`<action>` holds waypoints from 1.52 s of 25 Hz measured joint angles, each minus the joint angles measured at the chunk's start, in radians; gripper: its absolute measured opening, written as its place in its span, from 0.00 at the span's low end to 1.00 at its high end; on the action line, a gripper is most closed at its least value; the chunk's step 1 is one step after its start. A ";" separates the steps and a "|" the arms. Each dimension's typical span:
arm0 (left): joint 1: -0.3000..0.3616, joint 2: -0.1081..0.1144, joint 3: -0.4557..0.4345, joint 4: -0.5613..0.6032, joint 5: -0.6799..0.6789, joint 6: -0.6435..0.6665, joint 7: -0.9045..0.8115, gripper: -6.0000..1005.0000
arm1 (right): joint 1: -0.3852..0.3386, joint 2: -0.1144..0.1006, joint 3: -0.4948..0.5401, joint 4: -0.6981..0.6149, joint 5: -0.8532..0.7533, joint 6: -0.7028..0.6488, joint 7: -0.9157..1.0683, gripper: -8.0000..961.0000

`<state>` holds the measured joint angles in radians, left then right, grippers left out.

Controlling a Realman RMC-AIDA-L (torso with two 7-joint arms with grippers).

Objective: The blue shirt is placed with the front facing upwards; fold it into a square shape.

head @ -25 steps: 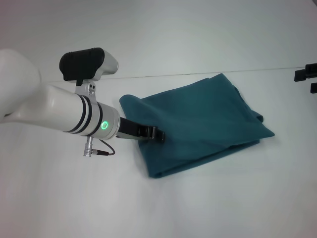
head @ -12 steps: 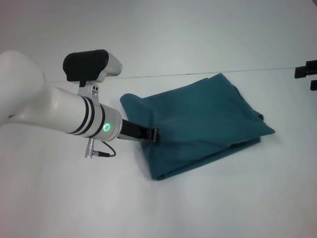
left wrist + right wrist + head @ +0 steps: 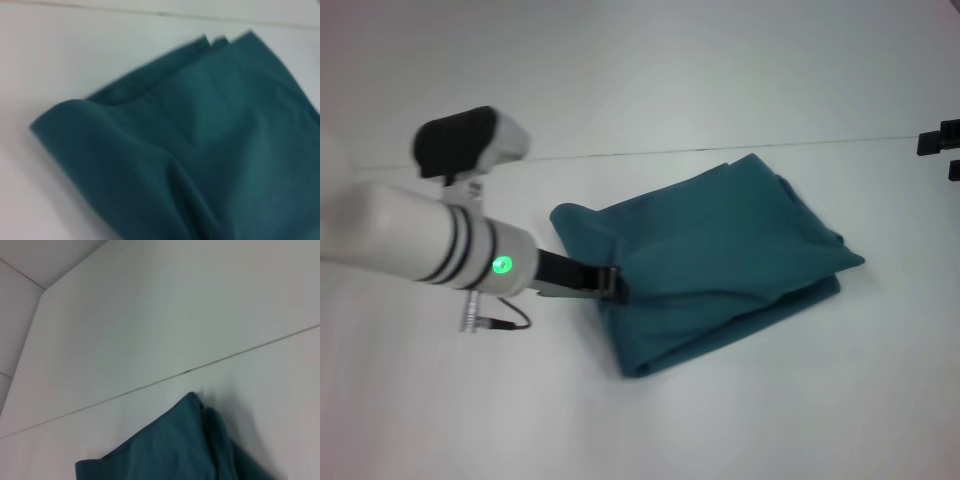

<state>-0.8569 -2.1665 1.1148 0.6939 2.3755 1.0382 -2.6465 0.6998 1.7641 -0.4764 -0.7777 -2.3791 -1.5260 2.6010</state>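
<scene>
The blue shirt (image 3: 720, 250) lies folded into a rough rectangle on the white table, plain teal side up, with no lettering or collar showing. My left gripper (image 3: 617, 284) reaches in from the left and sits at the shirt's left edge, shut on the cloth there. The left wrist view shows the shirt (image 3: 200, 150) filling most of the picture, with one rounded folded corner raised. A corner of the shirt (image 3: 175, 450) also appears in the right wrist view. My right gripper (image 3: 942, 142) stays parked at the far right edge of the head view.
The white table (image 3: 770, 400) spreads out on all sides of the shirt. A thin seam line (image 3: 720, 150) crosses it just behind the shirt. A grey cable plug (image 3: 480, 322) hangs under the left wrist.
My left arm has drawn back to the left and slightly down. The shirt has shifted a little to the left with it. The right gripper has not moved.
</scene>
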 joint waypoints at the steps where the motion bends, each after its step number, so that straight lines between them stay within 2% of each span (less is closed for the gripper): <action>1: 0.025 -0.001 -0.008 0.037 0.000 0.022 -0.004 0.08 | 0.000 0.000 0.001 0.000 0.000 0.000 0.000 0.80; 5: 0.109 0.003 -0.061 0.135 0.004 0.108 -0.008 0.08 | -0.001 0.000 0.008 0.000 0.000 0.000 0.000 0.80; 9: 0.154 0.018 -0.145 0.153 0.058 0.139 0.002 0.08 | 0.001 0.000 0.009 0.000 0.000 0.000 -0.002 0.80; 14: 0.159 0.034 -0.242 0.155 0.112 0.141 0.042 0.08 | 0.001 0.001 0.009 0.000 0.000 0.000 -0.002 0.80; 19: 0.153 0.050 -0.279 0.152 0.116 0.167 0.072 0.08 | 0.001 0.004 0.009 0.000 0.000 0.000 -0.003 0.80; 25: 0.150 0.052 -0.295 0.159 0.116 0.223 0.097 0.08 | 0.004 0.004 0.008 0.000 0.000 0.000 -0.004 0.80; 30: 0.173 0.045 -0.305 0.236 0.110 0.247 0.103 0.08 | 0.005 0.005 0.008 0.001 0.000 0.000 -0.004 0.80; 32: 0.181 0.043 -0.337 0.263 0.096 0.267 0.095 0.14 | 0.004 0.005 0.007 0.001 0.000 -0.001 -0.004 0.80; 35: 0.190 0.042 -0.431 0.279 0.035 0.316 0.081 0.23 | 0.002 0.005 0.007 0.002 0.000 -0.001 -0.004 0.80; 38: 0.196 0.050 -0.498 0.220 -0.078 0.372 0.053 0.34 | 0.001 0.005 0.006 0.002 0.000 -0.002 -0.005 0.80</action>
<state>-0.6610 -2.1161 0.6165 0.9136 2.2972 1.4102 -2.5936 0.7011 1.7686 -0.4705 -0.7761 -2.3793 -1.5280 2.5956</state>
